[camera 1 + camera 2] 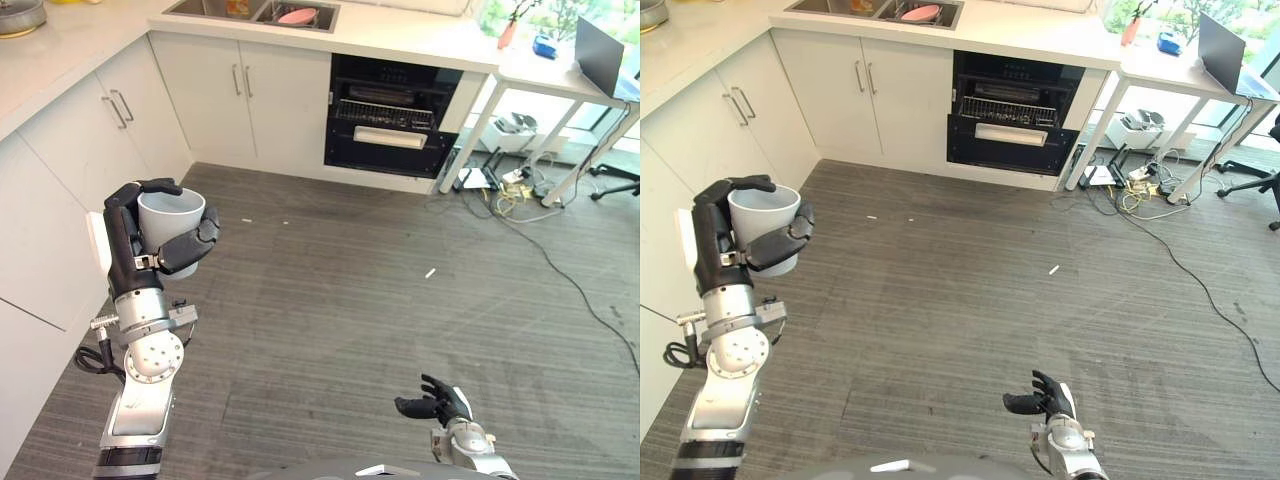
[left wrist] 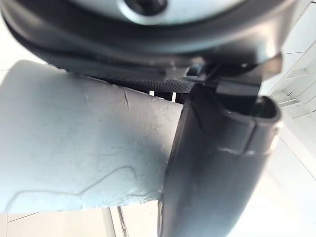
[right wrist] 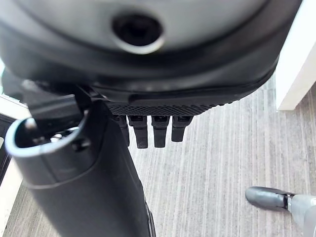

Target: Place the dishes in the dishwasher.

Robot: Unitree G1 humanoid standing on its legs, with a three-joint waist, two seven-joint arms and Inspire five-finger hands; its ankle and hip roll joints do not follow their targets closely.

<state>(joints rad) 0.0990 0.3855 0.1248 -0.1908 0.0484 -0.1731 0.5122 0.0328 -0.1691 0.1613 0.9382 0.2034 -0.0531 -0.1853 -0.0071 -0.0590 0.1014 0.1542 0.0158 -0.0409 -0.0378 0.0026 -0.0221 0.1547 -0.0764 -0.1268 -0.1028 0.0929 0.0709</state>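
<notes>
Pale grey-white round plastic cup (image 1: pixel 171 215) is in my left hand (image 1: pixel 135 245), held upright w/ its mouth up, raised at near left over the grey wood-grain floor (image 1: pixel 340 300). My fingers (image 1: pixel 190 247) and thumb are curled round its wall; the left wrist view shows the cup's scuffed side (image 2: pixel 84 148) pressed against the palm, thumb across it. Cup sits just beside the white lower cabinet fronts (image 1: pixel 60 170) on the left.

Right hand (image 1: pixel 437 402) is low at near right above the floor, holding nothing, fingers (image 3: pixel 154 131) loosely bent fwd, relaxed and spread, not clenched.

Far centre: black built-in dishwasher (image 1: pixel 392 115) under the white bench (image 1: pixel 400 35), door area open w/ a wire rack (image 1: pixel 384 116) visible inside and a white bar-shaped front piece below it. Left of it, white cupboard doors w/ metal handles (image 1: pixel 240 80). On the bench above, a steel sink (image 1: pixel 255 12) w/ a pink dish (image 1: pixel 298 16) in the right basin. Far left on the bench, a metal pot (image 1: pixel 20 15).

Far right: white-legged table (image 1: pixel 560 80) w/ a dark laptop (image 1: pixel 600 55) on it, tangle of cables (image 1: pixel 510 190) on the floor beneath. Small white scrap (image 1: pixel 430 272) lies on the floor mid-room.
</notes>
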